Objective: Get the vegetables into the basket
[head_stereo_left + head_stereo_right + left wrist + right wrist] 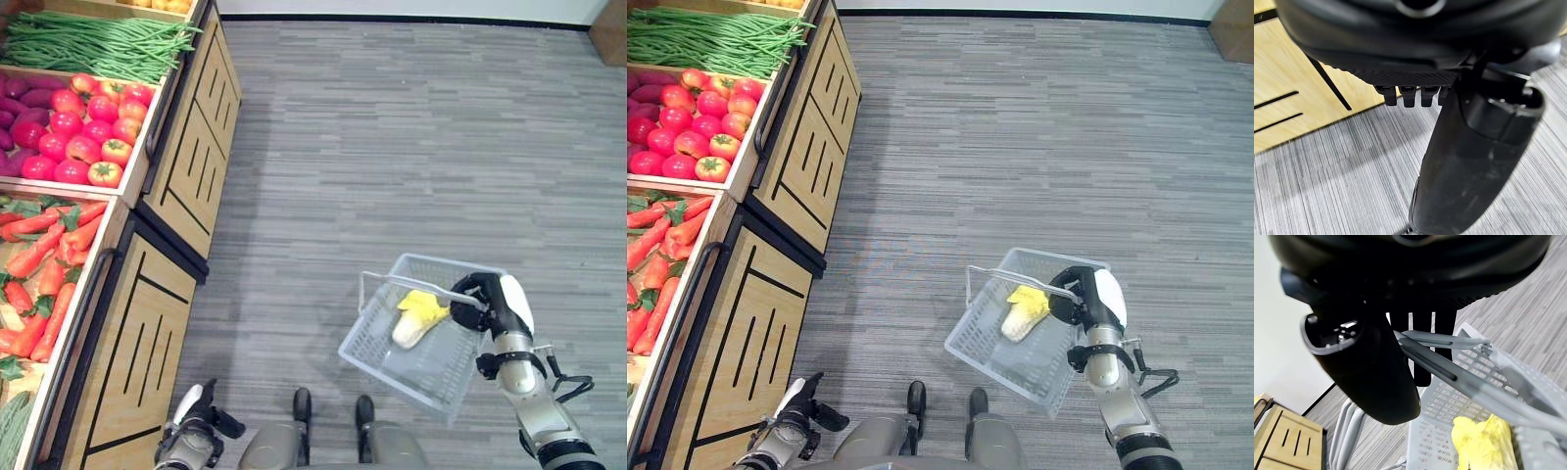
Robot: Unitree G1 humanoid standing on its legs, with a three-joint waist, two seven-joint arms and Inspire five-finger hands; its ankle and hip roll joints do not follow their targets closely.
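Observation:
A pale grey plastic basket (364, 338) hangs tilted above the floor at the lower right. My right hand (479, 293) is shut on its wire handle (1436, 366), fingers (1422, 350) curled over the wire. Inside lies a yellow and white cabbage (415, 316), also seen in the right wrist view (1479, 443). On the wooden stand (137, 323) at the left lie carrots (49, 259), tomatoes (90, 132) and green beans (98, 44). My left hand (199, 425) hangs low beside the stand's front, relaxed and holding nothing.
Purple vegetables (20, 108) sit left of the tomatoes, and something green (10, 431) lies below the carrots. The stand's wooden side panels (191, 147) run along the left. Grey plank floor (411, 137) spreads wide to the right.

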